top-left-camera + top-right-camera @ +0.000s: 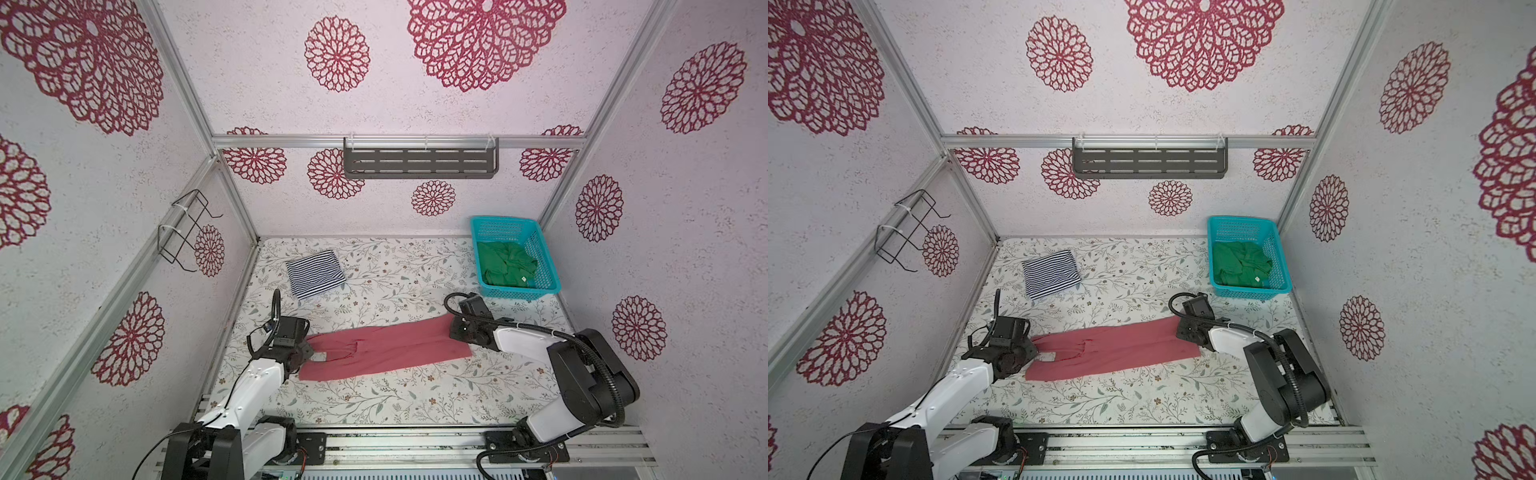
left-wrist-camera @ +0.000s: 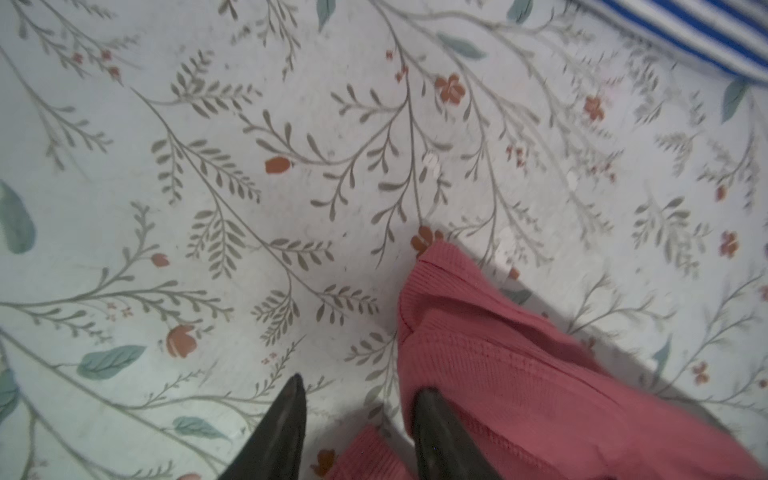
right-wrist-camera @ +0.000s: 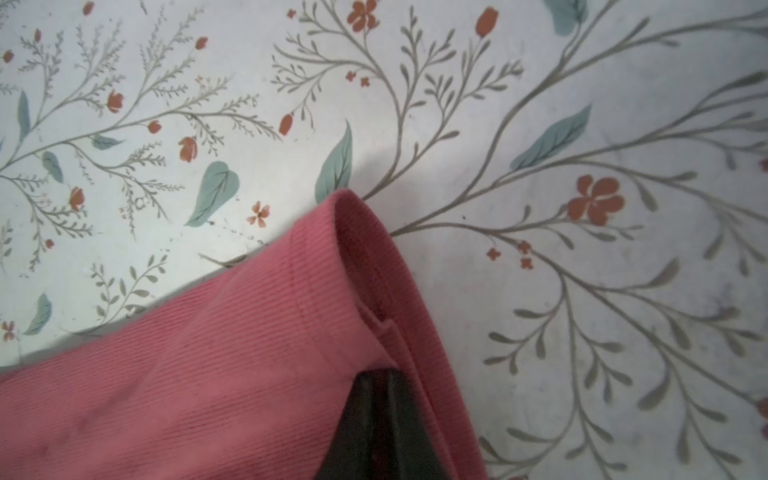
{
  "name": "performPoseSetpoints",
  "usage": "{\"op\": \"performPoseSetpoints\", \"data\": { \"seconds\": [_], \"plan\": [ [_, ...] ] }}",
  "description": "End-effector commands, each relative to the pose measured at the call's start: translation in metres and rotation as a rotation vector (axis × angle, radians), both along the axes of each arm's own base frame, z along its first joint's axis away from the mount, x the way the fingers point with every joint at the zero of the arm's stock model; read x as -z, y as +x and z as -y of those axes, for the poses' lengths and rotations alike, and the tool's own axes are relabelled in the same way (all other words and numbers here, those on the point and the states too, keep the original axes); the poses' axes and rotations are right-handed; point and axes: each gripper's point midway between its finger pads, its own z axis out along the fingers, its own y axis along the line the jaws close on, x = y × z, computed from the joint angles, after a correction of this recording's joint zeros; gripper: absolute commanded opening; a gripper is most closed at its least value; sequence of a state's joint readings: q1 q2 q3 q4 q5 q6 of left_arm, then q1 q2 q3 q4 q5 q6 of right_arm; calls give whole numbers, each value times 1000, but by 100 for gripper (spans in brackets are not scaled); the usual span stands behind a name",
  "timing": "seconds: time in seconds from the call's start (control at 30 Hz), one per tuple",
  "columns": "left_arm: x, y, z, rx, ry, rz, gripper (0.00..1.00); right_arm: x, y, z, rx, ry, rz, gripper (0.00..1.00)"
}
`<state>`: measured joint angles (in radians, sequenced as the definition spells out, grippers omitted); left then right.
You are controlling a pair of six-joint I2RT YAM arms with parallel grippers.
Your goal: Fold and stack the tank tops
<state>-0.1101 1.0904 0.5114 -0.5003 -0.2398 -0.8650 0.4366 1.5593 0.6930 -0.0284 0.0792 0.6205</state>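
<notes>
Dusty red-pink ribbed cloth tank top (image 1: 386, 349) lies stretched in a long band across the near middle of the flower-printed table (image 1: 395, 399), doubled lengthwise by the look of it, with straps and neckline toward the left arm and the hem toward the right. The right hand (image 3: 376, 378) is clenched on the hem corner, and the stitched edge curls up around its black fingers. The left hand (image 2: 360, 384) is released at the strap end, its two fingers apart, one against the fabric and nothing pinched between them. I'd judge the step in hand to be the crosswise fold. To do it well, the left hand should take a fresh pinch through both layers. Both hands should then lift only enough to clear the table and carry one end over the other with the edges matched. The band needs to be kept taut so the loose neckline near the middle does not bunch, because this thin, soft rib knit looks likely to sag and slide. The navy-and-white striped tank top (image 1: 316, 274) sits folded in a neat rectangle at the far left, well apart. The bright green tank top (image 1: 505, 264) lies crumpled inside the teal plastic mesh basket (image 1: 540, 249) at the far right corner, so the stack looks roughly a third done
</notes>
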Motion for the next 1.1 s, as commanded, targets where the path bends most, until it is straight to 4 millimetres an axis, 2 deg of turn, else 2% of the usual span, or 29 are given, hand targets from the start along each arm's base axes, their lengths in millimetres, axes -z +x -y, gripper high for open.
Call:
{"op": "performPoseSetpoints", "data": {
  "seconds": [0.0,0.1,0.2,0.3,0.43,0.53,0.63,0.73,0.87,0.93,1.07],
  "plan": [
    [-26,8,-9,-11,51,32,58,24,-25,23,9,-99,-106,16],
    [-50,19,-2,27,35,58,60,11,-25,15,-34,-74,-101,23],
    [-60,21,11,78,24,29,60,1,-25,10,-67,-79,-108,25],
    [-60,15,19,100,50,-10,60,-13,-21,6,-99,-76,-75,26],
    [-58,9,18,79,40,12,59,-32,-15,-1,-137,-51,1,26],
    [-72,26,40,130,-32,89,53,-40,-12,-7,-156,-25,23,26],
    [-81,47,76,245,-35,67,48,-40,-11,-14,-174,-29,20,26],
    [-67,64,100,331,-28,14,43,-37,-13,-20,-183,-40,13,25],
    [-35,76,100,330,-47,-21,34,-28,-14,-21,-181,-56,-7,25],
    [-20,71,94,308,-49,-56,30,-23,-15,-18,-173,-68,-18,24],
    [13,43,68,210,-69,-100,27,-10,-17,-7,-136,-108,-38,22]
  ]
}}
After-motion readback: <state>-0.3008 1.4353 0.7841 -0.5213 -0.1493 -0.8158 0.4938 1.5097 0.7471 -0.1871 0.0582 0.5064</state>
